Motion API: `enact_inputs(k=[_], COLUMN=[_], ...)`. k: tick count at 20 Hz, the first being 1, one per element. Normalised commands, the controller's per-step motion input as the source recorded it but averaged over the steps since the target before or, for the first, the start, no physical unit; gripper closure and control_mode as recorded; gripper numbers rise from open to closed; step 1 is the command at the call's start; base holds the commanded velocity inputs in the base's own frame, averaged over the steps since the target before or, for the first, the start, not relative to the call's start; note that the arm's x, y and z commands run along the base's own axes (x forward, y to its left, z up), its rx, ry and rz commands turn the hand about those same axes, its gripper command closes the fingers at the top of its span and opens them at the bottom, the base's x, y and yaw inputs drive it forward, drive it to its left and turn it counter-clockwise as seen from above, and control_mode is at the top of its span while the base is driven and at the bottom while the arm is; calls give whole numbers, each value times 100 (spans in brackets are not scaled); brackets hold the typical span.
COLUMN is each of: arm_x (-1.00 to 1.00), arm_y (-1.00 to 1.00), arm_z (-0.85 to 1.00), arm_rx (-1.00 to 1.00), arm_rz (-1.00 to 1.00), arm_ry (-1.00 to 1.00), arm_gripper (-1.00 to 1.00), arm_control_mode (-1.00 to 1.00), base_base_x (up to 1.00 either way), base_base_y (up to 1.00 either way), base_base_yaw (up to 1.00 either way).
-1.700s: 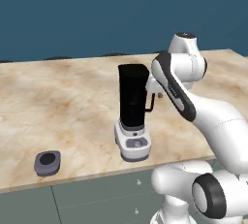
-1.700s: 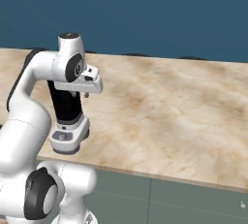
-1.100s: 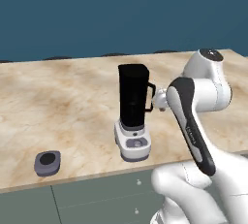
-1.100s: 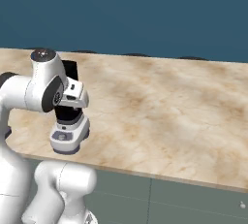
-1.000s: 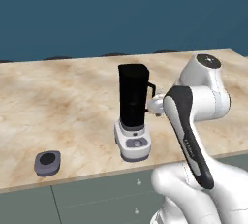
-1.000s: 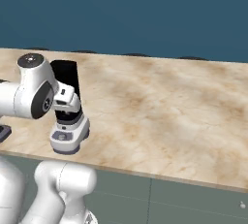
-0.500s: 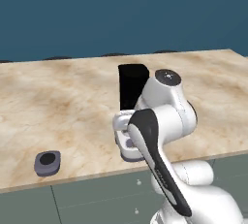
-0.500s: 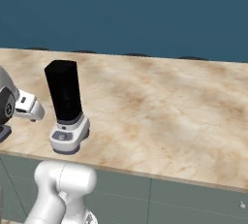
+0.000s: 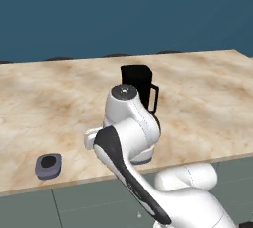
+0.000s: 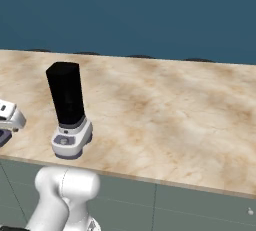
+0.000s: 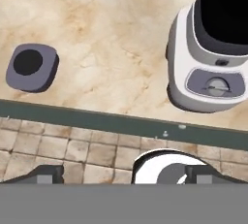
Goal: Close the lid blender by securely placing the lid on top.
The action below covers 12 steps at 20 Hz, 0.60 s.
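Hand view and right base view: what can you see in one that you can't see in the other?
The hand view takes in the grey lid lying flat on the counter, apart from the blender, plus a tiled floor beyond the counter's edge. The right base view takes in the whole tall black jar, with no lid on top, and the dark blue wall behind. Both share the blender's light base with its round dial and the marbled counter.

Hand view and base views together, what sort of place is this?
Most likely a kitchen: a blender and its lid on a marble-look counter, with grey cabinet fronts below and tiled floor.
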Motion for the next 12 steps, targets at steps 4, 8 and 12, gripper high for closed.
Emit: enact_inputs(k=[4,8,12], arm_x=[-13,-3,13], arm_y=[82,98,89], arm_z=[-37,-19,-11], arm_rx=[-31,-26,-10], arm_rz=[8,18,12], arm_ry=[-9,2,4], arm_gripper=[-100,-100,-100], arm_control_mode=[-100,-100,-100], base_base_x=[0,0,0], base_base_y=[0,0,0], base_base_yaw=[0,0,0])
